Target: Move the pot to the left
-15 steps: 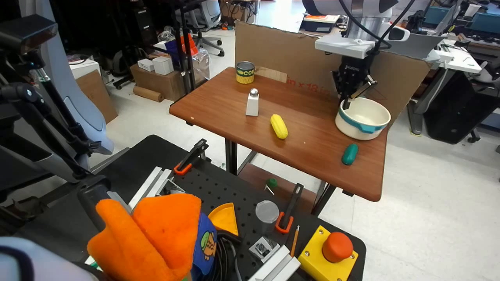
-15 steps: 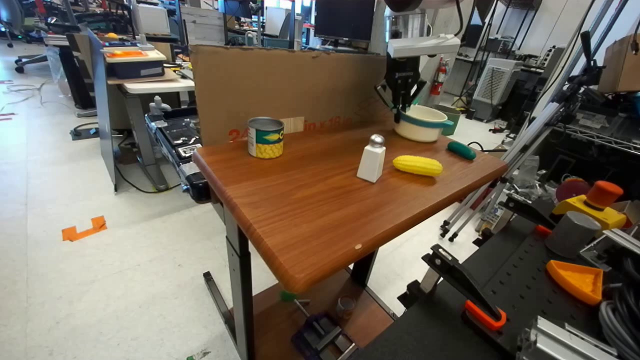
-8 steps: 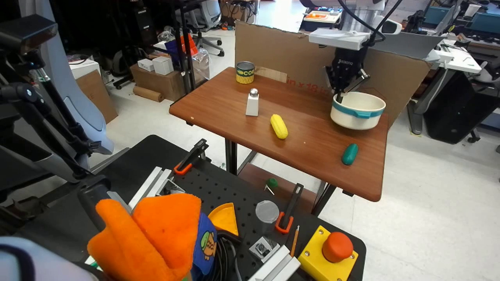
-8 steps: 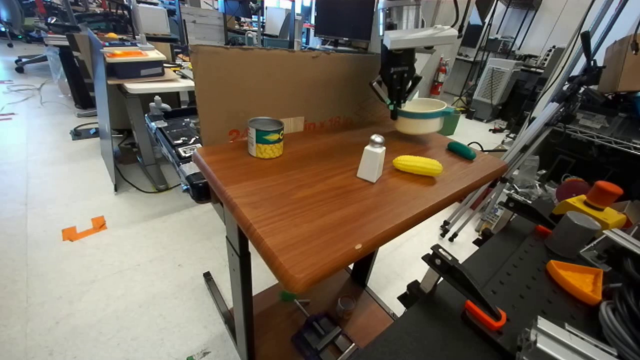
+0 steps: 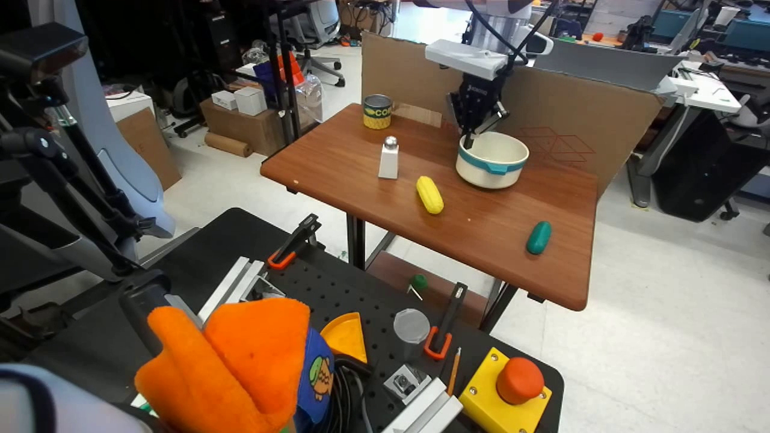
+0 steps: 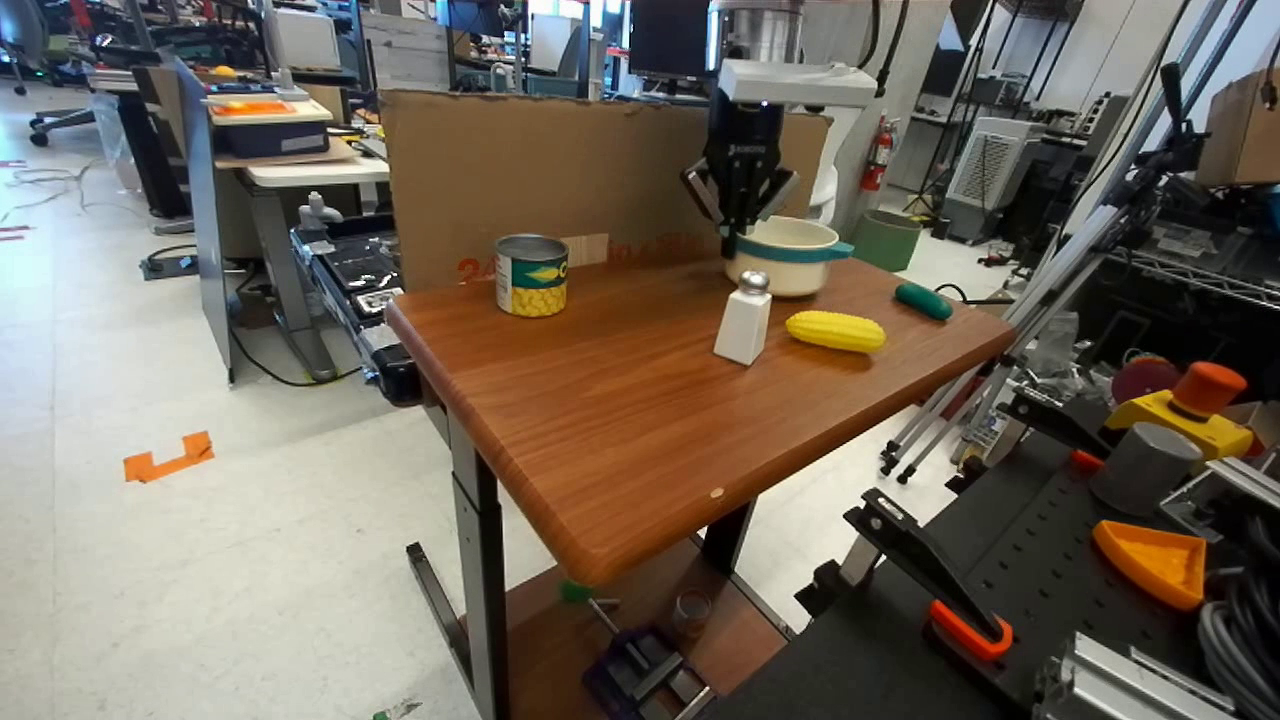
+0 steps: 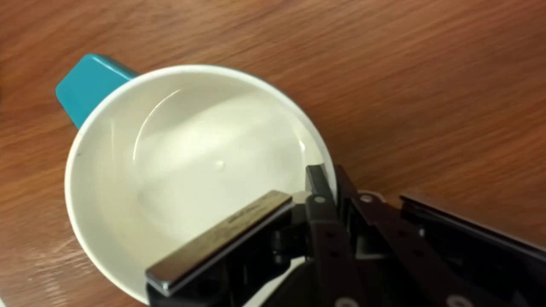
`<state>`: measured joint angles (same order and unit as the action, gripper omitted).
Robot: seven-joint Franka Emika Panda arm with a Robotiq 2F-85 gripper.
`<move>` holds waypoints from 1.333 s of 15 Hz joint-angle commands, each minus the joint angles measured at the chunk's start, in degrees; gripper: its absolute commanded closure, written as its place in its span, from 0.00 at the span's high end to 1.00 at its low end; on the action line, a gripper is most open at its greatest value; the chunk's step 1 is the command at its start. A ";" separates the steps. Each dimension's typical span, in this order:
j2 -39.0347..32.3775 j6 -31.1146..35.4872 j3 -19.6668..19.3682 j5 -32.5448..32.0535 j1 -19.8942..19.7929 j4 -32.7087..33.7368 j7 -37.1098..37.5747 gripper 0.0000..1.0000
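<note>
The pot (image 5: 490, 174) is wide and round, cream-white with a teal band and handle. It is over the back part of the brown table in both exterior views, behind the salt shaker in an exterior view (image 6: 785, 275). The wrist view shows its empty white inside (image 7: 204, 149) and one teal handle. My gripper (image 5: 468, 143) points down at the pot's edge. In the wrist view its fingertips (image 7: 328, 179) are shut on the rim, one inside and one outside. I cannot tell whether the pot's base touches the table.
A white salt shaker (image 5: 389, 161) and a yellow corn (image 5: 429, 195) stand and lie in front and to the side. A corn can (image 5: 378, 112) is at the back corner. A green vegetable (image 5: 539, 237) lies near the front edge. A cardboard panel (image 5: 559, 120) stands behind.
My gripper rose slightly with the pot, then carried it leftward in both exterior views, away from the table's end and toward the salt shaker. The grip on the rim stays the same.
</note>
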<state>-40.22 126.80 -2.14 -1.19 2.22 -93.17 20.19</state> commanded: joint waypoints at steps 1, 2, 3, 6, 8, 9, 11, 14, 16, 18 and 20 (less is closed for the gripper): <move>3.24 6.47 1.77 2.76 1.43 -5.74 -1.51 0.04; 3.28 7.11 2.14 3.20 1.70 -6.21 -1.68 0.04; 3.14 7.39 2.25 3.28 2.13 -6.42 -1.50 0.04; 3.12 7.28 2.17 3.07 2.82 -6.79 -1.50 0.04; 3.47 8.56 1.44 2.29 3.33 -7.26 -0.75 0.44; 4.35 7.93 2.05 3.65 2.58 -7.56 -1.03 0.50; 6.82 5.56 2.72 5.62 1.54 -8.45 -1.67 0.62; 13.27 2.12 2.69 7.83 0.84 -12.11 -2.56 0.81; 19.23 -2.68 2.19 7.75 0.34 -15.35 -3.54 0.95; 14.87 -2.40 1.49 6.14 1.24 -11.12 -1.69 1.00; 17.68 -3.41 1.31 6.07 0.97 -12.33 -1.66 0.96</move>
<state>-22.54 123.53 -0.70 4.82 3.09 -105.60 18.58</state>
